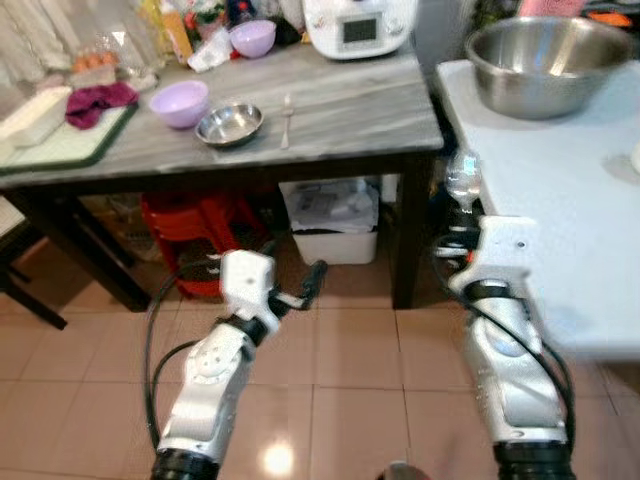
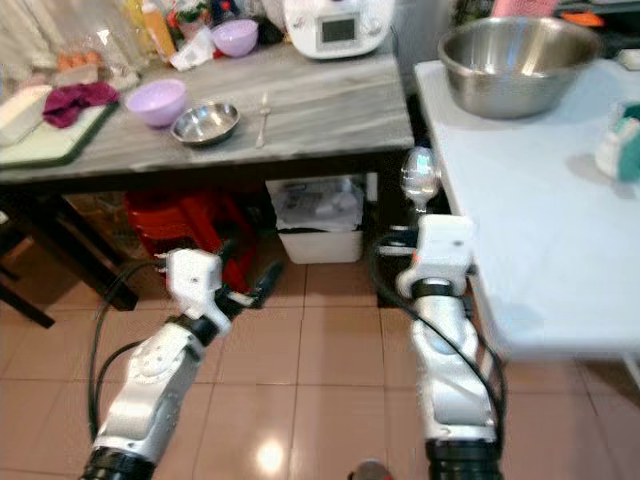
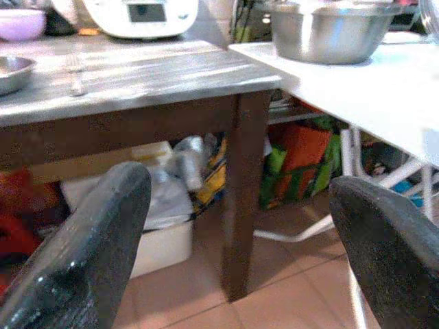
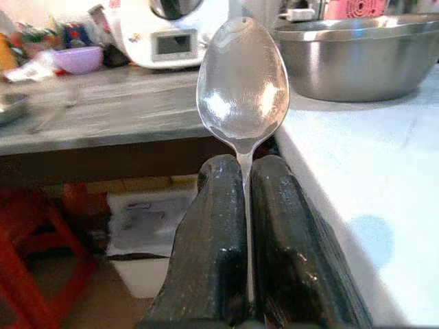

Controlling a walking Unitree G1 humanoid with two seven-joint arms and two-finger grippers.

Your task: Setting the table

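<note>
Polished metal catches the light on the spoon [image 4: 243, 79]: its oval bowl is bright and mirror-like, with pale reflections across it, and it narrows to a thin neck that disappears between the two black fingers [image 4: 214, 240] of the right hand [image 4: 243, 179]. That hand is closed tight on the spoon's handle, so the bowl stands upright above the fingertips. In the head views the spoon [image 1: 463, 180] is held a little above table-top height, in the gap between the grey marbled surface [image 1: 330, 110] and the white surface [image 1: 560, 200], just beside the white one's edge and in line with the dark table leg.

The left hand [image 1: 312, 281] is held level over the tiled floor [image 1: 350, 340], a little above table-top height, its fingers [image 3: 89, 247] spread wide apart and holding nothing.

On the grey surface lie a small steel bowl [image 1: 229, 125], a lilac bowl [image 1: 179, 102] just beside it, and a piece of cutlery [image 1: 286, 118] near the steel bowl's other side. Farther back stand a second lilac bowl [image 1: 252, 37] and a white appliance [image 1: 358, 24] with a small screen. A large steel mixing bowl [image 1: 545, 62] sits on the white surface. Under the grey surface are a white bin [image 1: 332, 220] and a red stool [image 1: 195, 228].
</note>
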